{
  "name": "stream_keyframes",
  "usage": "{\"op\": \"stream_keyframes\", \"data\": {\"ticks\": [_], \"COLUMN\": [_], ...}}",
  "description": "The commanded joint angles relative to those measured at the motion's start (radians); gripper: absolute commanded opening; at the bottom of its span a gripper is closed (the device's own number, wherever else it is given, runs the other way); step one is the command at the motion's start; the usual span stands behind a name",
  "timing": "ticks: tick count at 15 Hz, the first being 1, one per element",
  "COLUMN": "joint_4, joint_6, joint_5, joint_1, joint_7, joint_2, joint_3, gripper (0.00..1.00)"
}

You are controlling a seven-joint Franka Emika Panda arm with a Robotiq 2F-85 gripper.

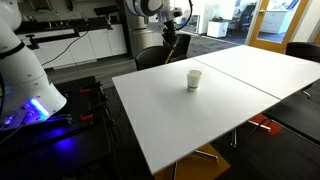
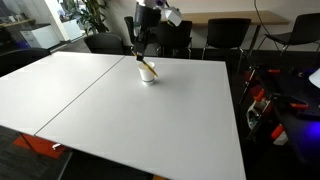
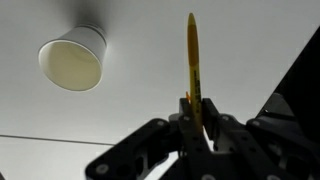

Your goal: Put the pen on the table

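The pen (image 3: 192, 50) is sitting pinched between the fingers of the gripper (image 3: 195, 108), its yellow shaft sticking out past the fingertips toward the table (image 3: 160, 40); the jaws are pressing together on its upper end; in an exterior view the pen (image 2: 148, 67) is showing as a short yellowish streak under the gripper (image 2: 143, 58), overlapping the white cup (image 2: 148, 77), and whether its tip is touching anything cannot be told from there; in the wrist view the cup (image 3: 72, 58) is standing upright off to one side, apart from the pen, its mouth open; a thin dark seam (image 3: 60, 139) is running across the white tabletop; dark chairs (image 2: 225, 35) are standing along the far edge.
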Motion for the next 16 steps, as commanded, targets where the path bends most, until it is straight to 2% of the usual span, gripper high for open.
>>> {"op": "stream_keyframes", "data": {"ticks": [1, 11, 16], "joint_4": [0.109, 0.351, 0.528], "joint_6": [-0.139, -0.419, -0.628], "joint_5": [0.035, -0.003, -0.029], "joint_1": [0.014, 0.054, 0.08], "joint_7": [-0.063, -0.14, -0.211], "joint_2": [0.055, 0.231, 0.333], "joint_3": [-0.015, -0.043, -0.045], "gripper": [0.04, 0.04, 0.04]}}
